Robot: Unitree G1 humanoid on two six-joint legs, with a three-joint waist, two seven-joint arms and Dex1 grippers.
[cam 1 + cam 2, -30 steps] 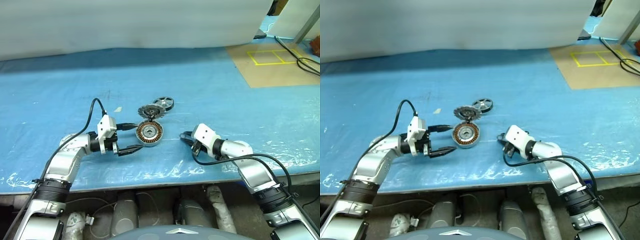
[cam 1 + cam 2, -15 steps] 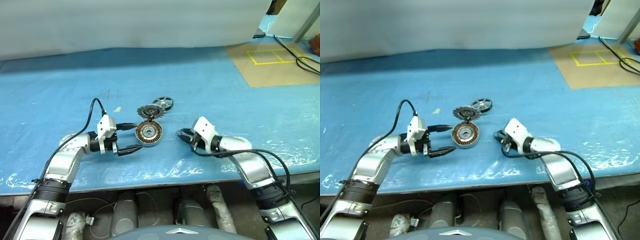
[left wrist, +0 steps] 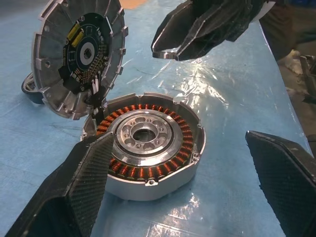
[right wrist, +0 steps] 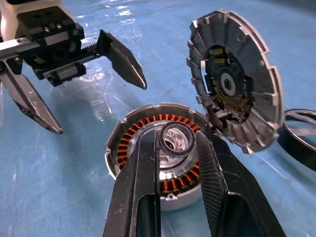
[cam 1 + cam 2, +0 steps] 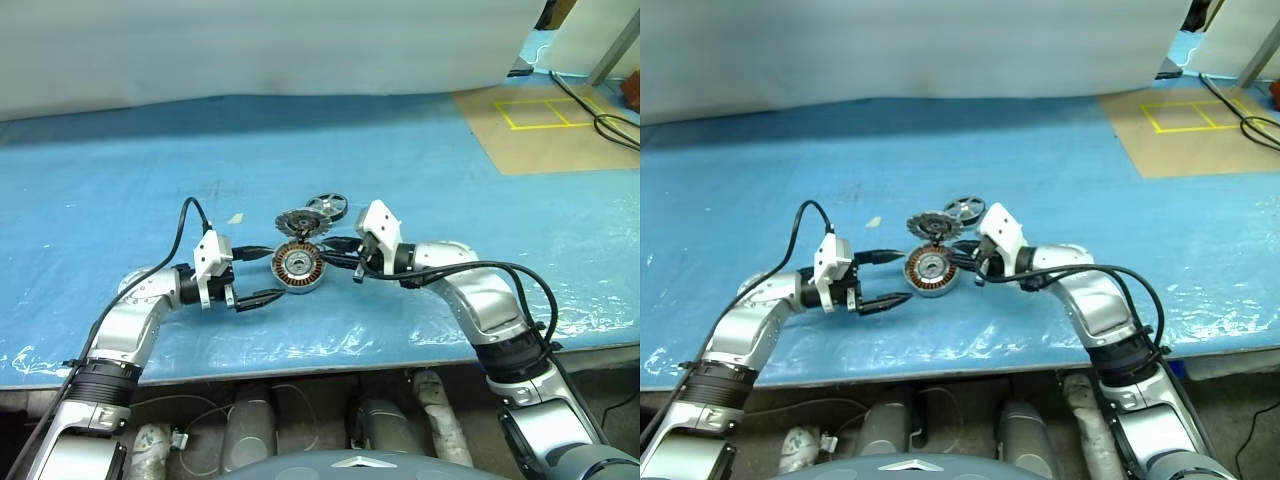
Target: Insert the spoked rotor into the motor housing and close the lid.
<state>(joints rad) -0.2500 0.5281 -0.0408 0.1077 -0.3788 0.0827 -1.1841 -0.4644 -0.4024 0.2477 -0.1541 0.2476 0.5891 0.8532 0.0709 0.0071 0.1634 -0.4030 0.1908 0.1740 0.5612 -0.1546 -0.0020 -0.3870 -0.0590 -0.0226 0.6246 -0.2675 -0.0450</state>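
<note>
The motor housing (image 5: 298, 267) lies on the blue table with its copper windings (image 3: 148, 173) showing. Its finned lid (image 5: 300, 222) stands tilted up at the housing's far edge, circuit side (image 4: 229, 86) facing inward. Just behind and to the right of the lid lies the spoked rotor (image 5: 327, 207), untouched. My left gripper (image 5: 272, 273) is open and level, with nothing between its fingers. My right gripper (image 5: 338, 258) hovers at the housing's right rim, pointing left. A small silver ring (image 4: 177, 139) shows at its tip. That ring is held between the fingers.
A crinkled blue plastic sheet (image 5: 150, 170) covers the table, and its front edge (image 5: 300, 365) is close to the arms. A brown board with yellow tape (image 5: 545, 115) and black cables (image 5: 610, 125) lie at the back right. A white sheet (image 5: 250, 50) closes off the back.
My right gripper has lifted off the table and swung left, from well right of the housing to its right rim. The left arm, housing, lid and rotor have not moved.
</note>
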